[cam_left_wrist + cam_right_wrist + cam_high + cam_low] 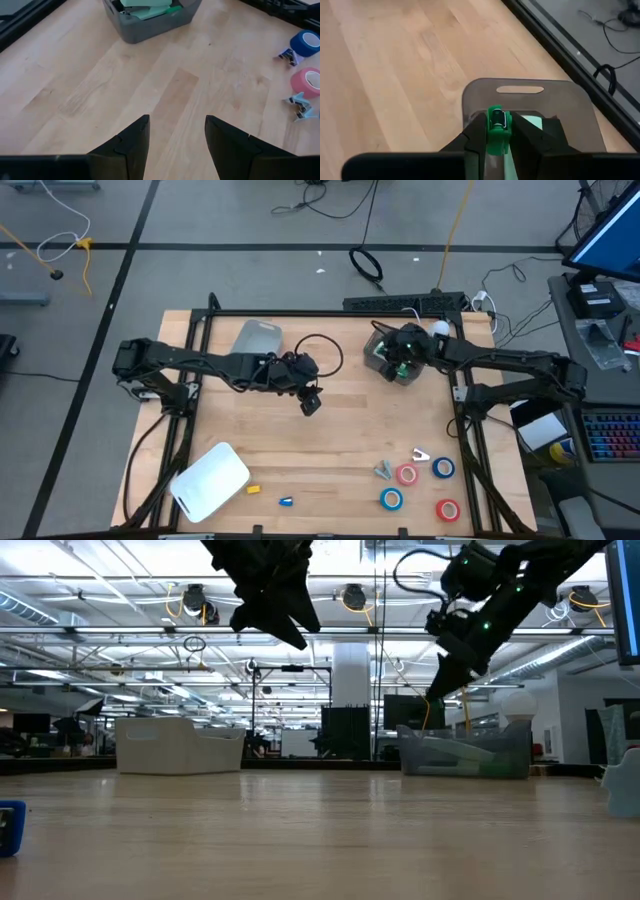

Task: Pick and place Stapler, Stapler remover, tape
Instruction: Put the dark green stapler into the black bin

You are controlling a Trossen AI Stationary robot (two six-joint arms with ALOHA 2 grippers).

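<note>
R gripper (pixel 495 131) pinches green stapler (pixel 496 129) over grey bin (pixel 530 97); L gripper (pixel 175 132) spread, over mid table.

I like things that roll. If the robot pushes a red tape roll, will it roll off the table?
Probably not. The red tape roll lies flat on its side on the table, so a push would likely slide it. It looks small and hollow, so probably light. Tipped onto its edge, it might roll.
</note>
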